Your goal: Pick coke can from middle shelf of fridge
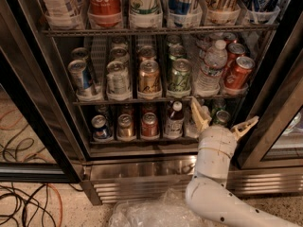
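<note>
The fridge (137, 168) stands open in front of me. The coke can (238, 72), red with a silver lid, leans at the right end of the middle shelf (123, 101), with more red cans (235, 51) behind it. My gripper (222, 119) is open, fingers spread and pointing up. It is below the middle shelf's right part, in front of the bottom shelf, lower and a little left of the coke can. It holds nothing.
On the middle shelf stand a water bottle (210, 67), a green can (180, 74), a gold-orange can (149, 77), a silver can (117, 78) and a blue can (81, 77). A Coca-Cola can (104, 1) is above. The door frame (270, 122) is at right; cables (23, 202) and a plastic bag (151, 214) lie on the floor.
</note>
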You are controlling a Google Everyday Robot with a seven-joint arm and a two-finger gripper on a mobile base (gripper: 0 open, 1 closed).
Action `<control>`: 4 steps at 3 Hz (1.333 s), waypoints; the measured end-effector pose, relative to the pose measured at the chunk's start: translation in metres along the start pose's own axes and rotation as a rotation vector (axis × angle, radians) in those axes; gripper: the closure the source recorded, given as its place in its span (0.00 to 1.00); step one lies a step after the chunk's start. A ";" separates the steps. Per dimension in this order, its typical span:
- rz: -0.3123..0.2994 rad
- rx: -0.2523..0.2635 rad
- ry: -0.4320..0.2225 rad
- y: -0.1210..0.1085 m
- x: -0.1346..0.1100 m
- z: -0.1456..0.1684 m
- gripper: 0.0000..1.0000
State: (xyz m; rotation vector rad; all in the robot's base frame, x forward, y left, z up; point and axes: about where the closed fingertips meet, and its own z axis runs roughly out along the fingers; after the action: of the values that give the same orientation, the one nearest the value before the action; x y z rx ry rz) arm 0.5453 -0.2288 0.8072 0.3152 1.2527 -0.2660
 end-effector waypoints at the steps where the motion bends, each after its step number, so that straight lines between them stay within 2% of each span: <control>1: -0.005 0.016 0.002 -0.009 0.001 0.002 0.00; 2: -0.028 -0.010 0.020 -0.017 0.001 0.000 0.00; 3: -0.060 -0.073 0.039 -0.021 -0.001 -0.002 0.00; 4: -0.060 -0.073 0.039 -0.021 -0.001 -0.002 0.00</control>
State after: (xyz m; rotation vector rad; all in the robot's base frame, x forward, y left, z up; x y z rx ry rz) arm 0.5354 -0.2470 0.8061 0.2209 1.3089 -0.2657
